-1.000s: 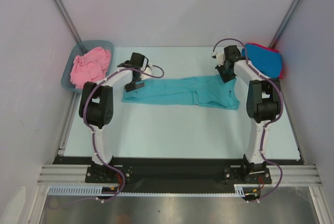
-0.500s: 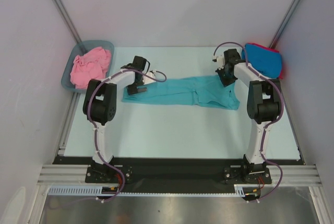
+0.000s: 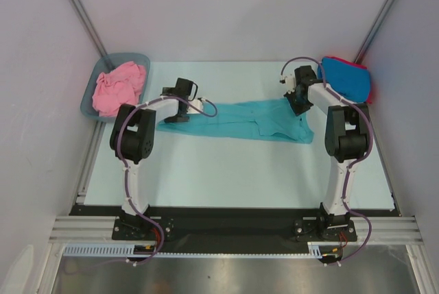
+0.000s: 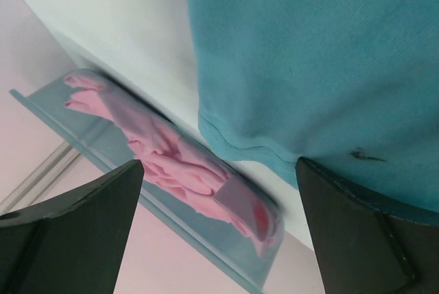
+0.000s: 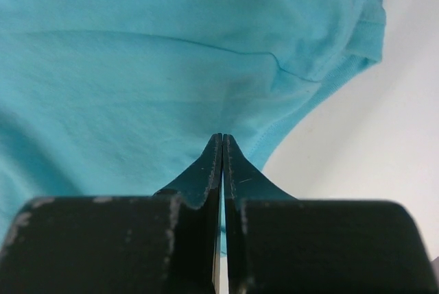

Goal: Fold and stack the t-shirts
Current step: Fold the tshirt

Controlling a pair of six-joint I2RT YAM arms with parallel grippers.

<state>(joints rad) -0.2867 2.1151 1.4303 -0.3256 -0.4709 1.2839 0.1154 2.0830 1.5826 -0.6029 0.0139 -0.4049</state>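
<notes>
**Left gripper** (image 3: 177,112): the jaws stand fully apart and hold nothing. It sits low over the left end of the teal t-shirt (image 3: 236,121). In the left wrist view, the left gripper (image 4: 218,170) shows one dark finger (image 4: 75,225) at each lower corner, with the hem of the teal t-shirt (image 4: 309,68) lying between them.

**Right gripper** (image 3: 296,102): the jaws are pressed fully together. In the right wrist view, the right gripper (image 5: 223,140) points its tip at the teal t-shirt (image 5: 137,68), close to the cloth's edge, with bare table (image 5: 384,136) to the right. No cloth shows between the jaws, and it cannot be told whether any is pinched.

**Location of garments**
- The teal t-shirt lies flat as a long band across the middle of the table (image 3: 240,170), between the two arms.
- The pink t-shirt (image 3: 118,87) lies crumpled inside the grey-blue tub (image 3: 130,57) at the far left corner. The left wrist view also shows the pink t-shirt (image 4: 178,164) in the tub (image 4: 103,147).
- The blue t-shirt (image 3: 346,78) rests on the red t-shirt (image 3: 370,92) at the far right corner.
</notes>
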